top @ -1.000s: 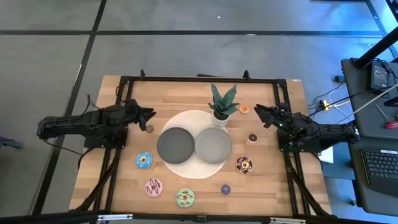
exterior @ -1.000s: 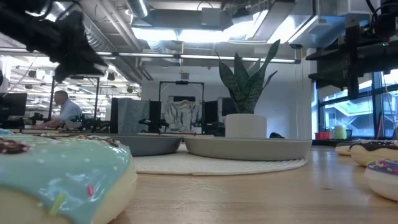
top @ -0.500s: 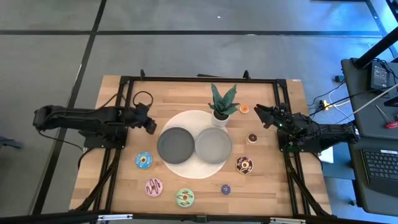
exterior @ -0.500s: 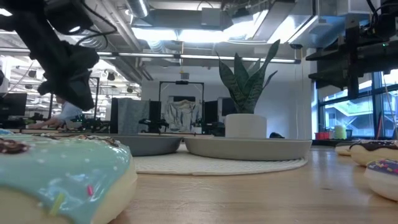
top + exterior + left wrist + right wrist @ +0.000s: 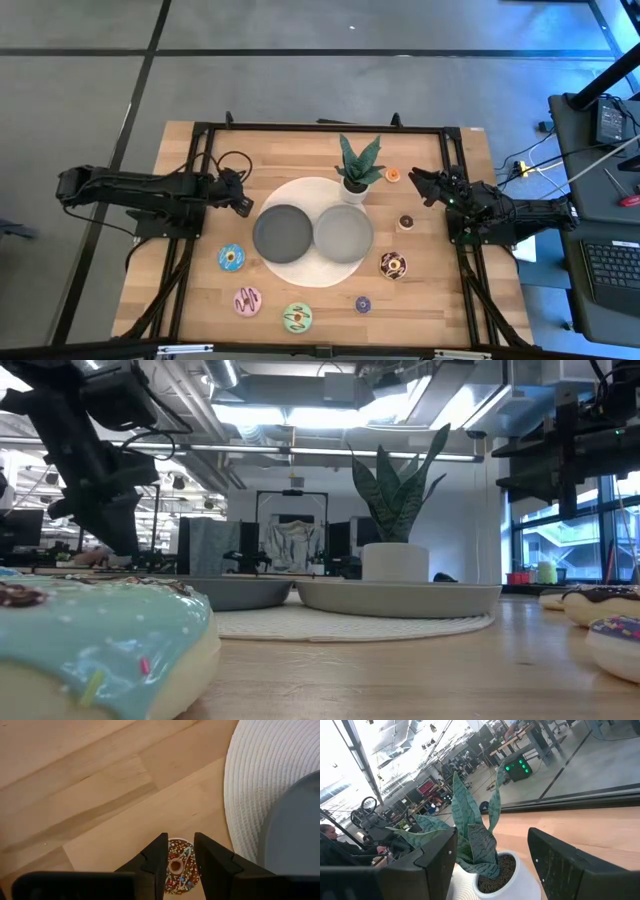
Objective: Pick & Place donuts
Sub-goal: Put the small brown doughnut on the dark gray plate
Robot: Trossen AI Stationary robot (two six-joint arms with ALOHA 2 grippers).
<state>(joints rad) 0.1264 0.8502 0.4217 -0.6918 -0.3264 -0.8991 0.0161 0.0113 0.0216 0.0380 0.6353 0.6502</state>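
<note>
We see the left gripper (image 5: 177, 854) low near the bench's left edge, its jaws slightly open above a mini brown donut (image 5: 177, 866) with sprinkles that sits on the wood just beside the round white mat (image 5: 312, 190). The right gripper (image 5: 415, 180) waits near the right edge with its jaws spread wide, holding nothing.

On the mat stand two round grey dishes (image 5: 283, 233), touching side by side, and at its far rim a potted plant (image 5: 356, 172) in a white pot. The other donuts lie on the bare bench (image 5: 200, 290): a blue one (image 5: 232, 258), a pink one (image 5: 247, 299) and a green one (image 5: 296, 318) along the near edge, a small purple one (image 5: 363, 304) and a brown one (image 5: 392, 265) toward the near right, a mini brown one (image 5: 406, 222) and a mini orange one (image 5: 393, 175) close to the right gripper.

The bench is pale planked wood in a black frame. Beyond it the low view shows an office hall with ceiling lights, desks and monitors; a person (image 5: 331, 842) sits in the background of the right wrist view.
</note>
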